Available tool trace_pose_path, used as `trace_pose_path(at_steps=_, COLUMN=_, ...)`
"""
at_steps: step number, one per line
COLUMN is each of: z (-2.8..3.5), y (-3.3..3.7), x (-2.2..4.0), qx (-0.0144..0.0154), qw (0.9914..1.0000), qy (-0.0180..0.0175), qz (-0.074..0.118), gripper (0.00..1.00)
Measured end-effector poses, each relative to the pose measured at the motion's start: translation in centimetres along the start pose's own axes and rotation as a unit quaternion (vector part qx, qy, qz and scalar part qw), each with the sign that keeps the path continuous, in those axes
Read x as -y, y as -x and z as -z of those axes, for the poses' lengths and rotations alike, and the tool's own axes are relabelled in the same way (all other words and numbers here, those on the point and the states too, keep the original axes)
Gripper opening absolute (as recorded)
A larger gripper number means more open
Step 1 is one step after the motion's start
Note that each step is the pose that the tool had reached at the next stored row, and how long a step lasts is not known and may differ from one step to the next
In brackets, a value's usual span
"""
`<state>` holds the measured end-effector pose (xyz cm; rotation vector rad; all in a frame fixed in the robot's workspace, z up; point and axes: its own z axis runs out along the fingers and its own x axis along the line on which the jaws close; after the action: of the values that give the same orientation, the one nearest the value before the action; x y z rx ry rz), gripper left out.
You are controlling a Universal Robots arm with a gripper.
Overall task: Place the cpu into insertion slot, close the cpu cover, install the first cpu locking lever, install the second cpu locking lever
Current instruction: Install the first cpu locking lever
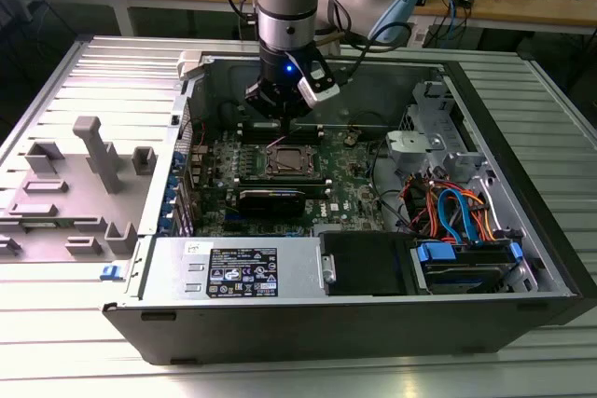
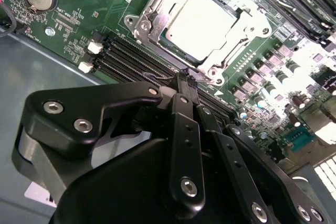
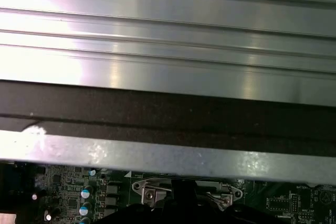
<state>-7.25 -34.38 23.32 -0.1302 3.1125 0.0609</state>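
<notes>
Second wrist view | cpu seated in insertion slot; beyond closed jaws

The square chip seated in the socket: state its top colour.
Dull silver-grey, the flat square metal cpu, clearest in the second wrist view.

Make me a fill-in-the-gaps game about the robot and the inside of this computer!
1. The cpu sits inside the insertion ____.
2. The cpu cover around it is silver and has a big square ____ in the middle.
3. The gripper hangs just above the green ____.
4. In the exterior view, the cables near the case's right side are orange and ____.

Missing words: slot; window; motherboard; blue
</notes>
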Motion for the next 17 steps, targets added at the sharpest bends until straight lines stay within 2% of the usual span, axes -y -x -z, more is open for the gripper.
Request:
trace_pose_path(at_steps=3, z=-0.16, y=0.01, x=0.0, qx=0.0001, qw=1.0, qy=0.001, qz=0.0, gripper=0.11)
trace_pose_path(at_steps=13, z=-0.19, y=0.01, x=-0.01, qx=0.0002, qw=1.0, qy=0.0012, qz=0.0, gripper=0.11)
trace_pose_path(at_steps=17, z=-0.21, y=0.47, x=-0.05, qx=0.0002, qw=1.0, qy=0.0012, qz=0.0, gripper=0.11)
